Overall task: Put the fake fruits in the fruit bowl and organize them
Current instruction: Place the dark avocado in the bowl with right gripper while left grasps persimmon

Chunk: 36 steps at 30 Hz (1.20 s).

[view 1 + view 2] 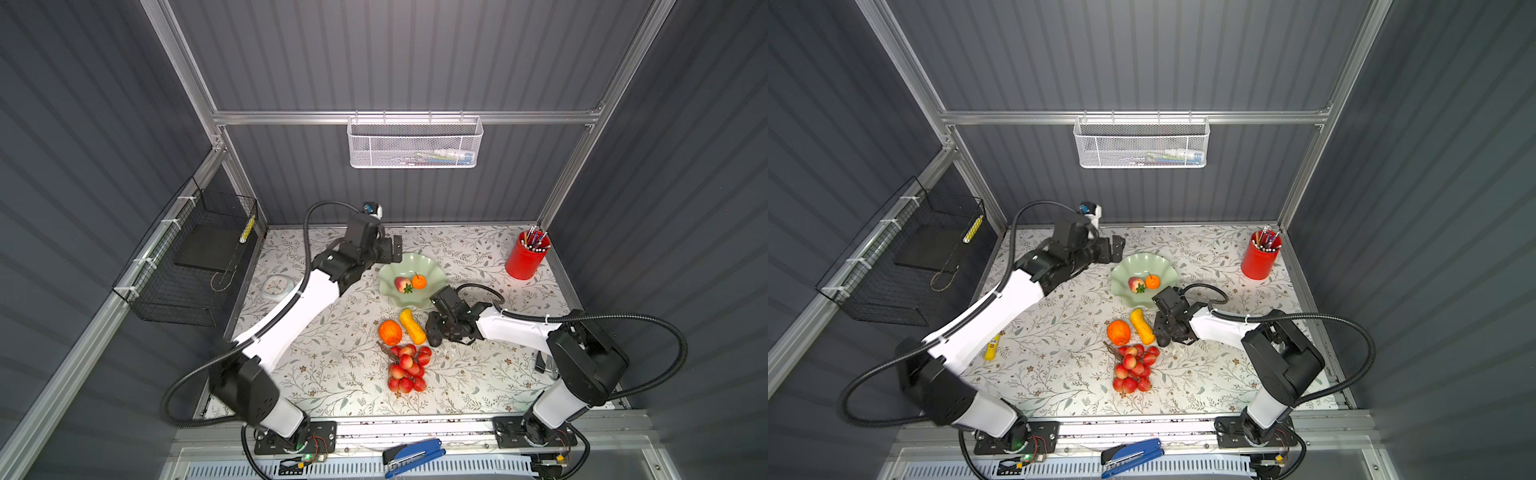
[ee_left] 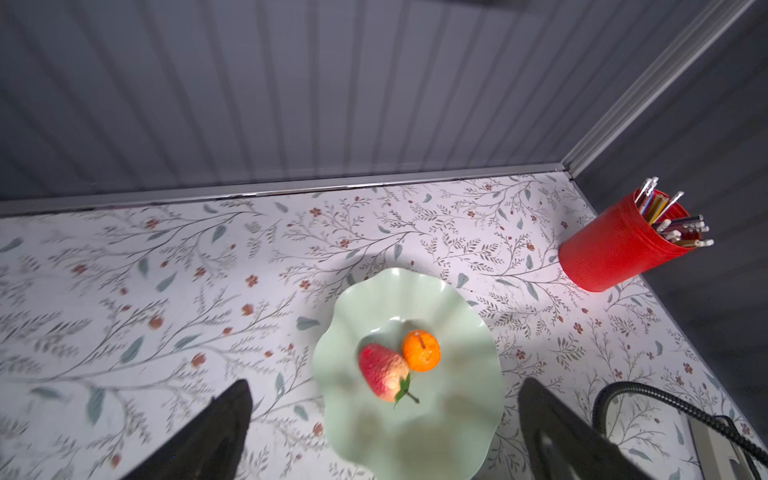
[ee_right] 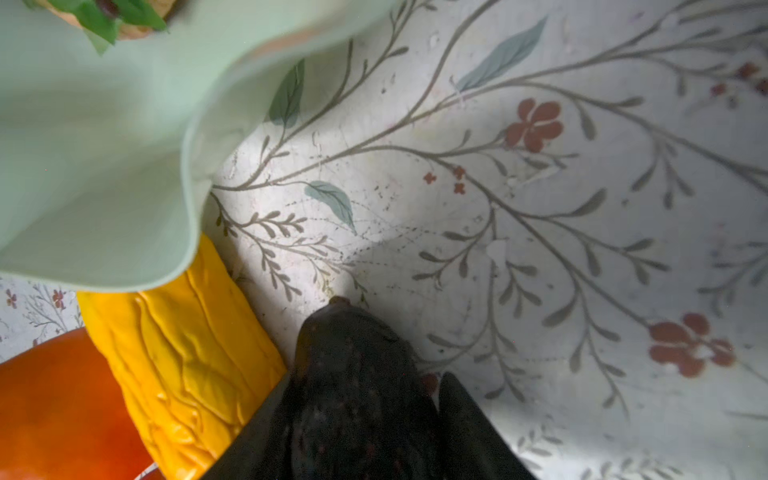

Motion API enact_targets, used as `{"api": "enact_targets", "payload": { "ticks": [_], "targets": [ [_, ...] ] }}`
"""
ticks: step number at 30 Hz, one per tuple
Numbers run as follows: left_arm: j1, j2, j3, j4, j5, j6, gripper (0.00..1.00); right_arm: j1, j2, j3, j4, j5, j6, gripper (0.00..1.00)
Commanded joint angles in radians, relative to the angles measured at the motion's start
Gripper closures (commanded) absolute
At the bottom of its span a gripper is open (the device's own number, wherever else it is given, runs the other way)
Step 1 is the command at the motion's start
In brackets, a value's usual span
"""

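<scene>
The strawberry and the small orange lie in the bowl. The big orange, yellow fruit, berries and avocado wait near it. The left gripper hangs by the bowl's far edge, spread wide. Only the right wrist view shows the right gripper's fingers on both sides of the avocado; I cannot tell if they squeeze.

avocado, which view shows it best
The right wrist view: the avocado sits close up between the right tool's fingers. In both top views only a dark end shows under that tool. The left wrist view misses it.
</scene>
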Motion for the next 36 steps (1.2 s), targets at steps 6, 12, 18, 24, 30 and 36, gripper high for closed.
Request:
{"api": "enact_targets", "payload": {
  "ticks": [6, 12, 18, 24, 30, 36],
  "targets": [
    [0.018, -0.235, -0.455, -0.038, -0.099, -0.2, 0.0, 0.002, -0.227, -0.036, -0.155, 0.125, -0.024, 0.6],
    [0.02, -0.294, -0.566, 0.005, 0.02, -0.258, 0.0, -0.026, -0.275, 0.127, -0.231, 0.157, -0.151, 0.6],
    [0.019, -0.255, -0.646, 0.109, 0.19, -0.314, 0.0, -0.1, -0.052, 0.337, -0.168, 0.094, -0.233, 0.6],
    [0.019, -0.222, -0.716, 0.204, 0.278, -0.349, 0.0, -0.175, 0.208, 0.556, -0.123, 0.075, -0.308, 0.59],
    [0.017, -0.176, -0.681, 0.208, 0.31, -0.313, 0.0, -0.223, 0.387, 0.683, -0.138, 0.031, -0.33, 0.57],
    [0.017, -0.11, -0.66, 0.232, 0.354, -0.298, 0.0, -0.224, 0.439, 0.744, -0.156, 0.013, -0.338, 0.43]
  ]
}}
